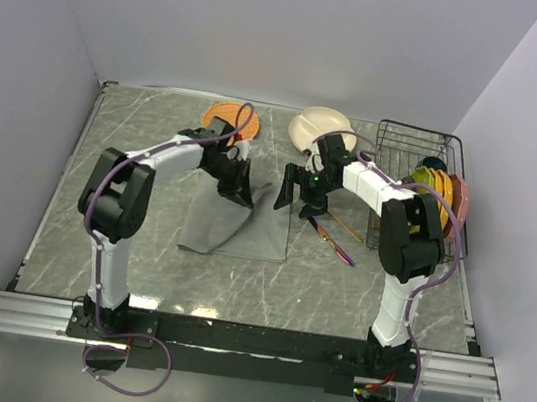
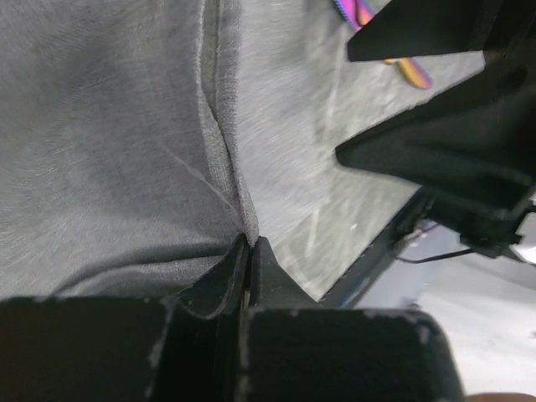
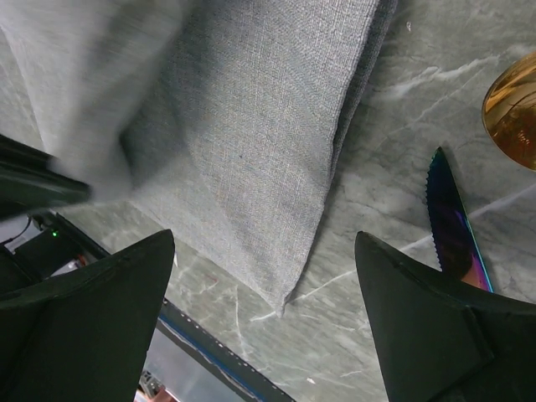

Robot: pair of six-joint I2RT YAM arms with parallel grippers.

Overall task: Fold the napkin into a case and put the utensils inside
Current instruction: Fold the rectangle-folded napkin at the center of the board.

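The grey napkin lies folded on the table between the two arms, one side raised. My left gripper is shut on that raised fold; in the left wrist view its jaws pinch the napkin at its edge. My right gripper hangs open over the napkin's right side, with nothing between its fingers. In the right wrist view the right gripper straddles a napkin corner. Right of the cloth lie the utensils: the purple knife and the gold spoon.
An orange woven mat and a cream plate sit at the back. A wire rack with coloured plates stands at the right, close behind the right arm. White walls close in three sides.
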